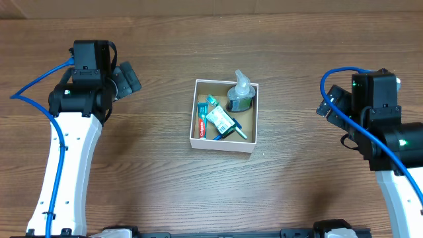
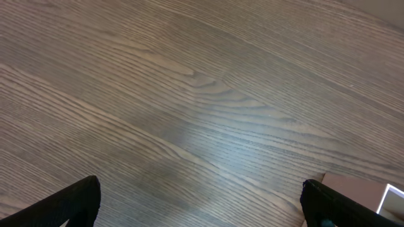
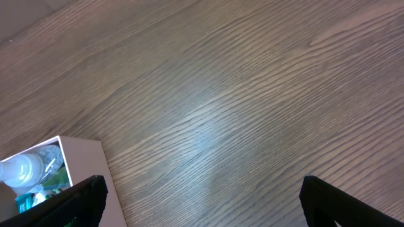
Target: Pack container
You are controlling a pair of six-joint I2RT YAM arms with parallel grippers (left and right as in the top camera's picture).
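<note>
The container (image 1: 193, 125), a square shallow box with white walls and a brown inside, sits at the table's middle. In it lie a clear pump bottle (image 1: 240, 92), a red toothpaste tube (image 1: 202, 124) and a green-and-white packet (image 1: 220, 119). My left gripper (image 1: 129, 78) hovers well left of the box, open and empty. In the left wrist view the left gripper (image 2: 202, 208) spans bare wood, with a box corner (image 2: 363, 189) at lower right. My right gripper (image 1: 329, 107) stays right of the box, also open. The right wrist view shows the right gripper (image 3: 202, 205) over wood, with the box wall (image 3: 85, 157) and the bottle (image 3: 22, 169) at lower left.
Brown wood-grain table (image 1: 152, 178) all around the box. Blue cables (image 1: 33, 89) loop off both arms. The white left arm (image 1: 66, 165) and right arm (image 1: 403, 192) stand at the near corners.
</note>
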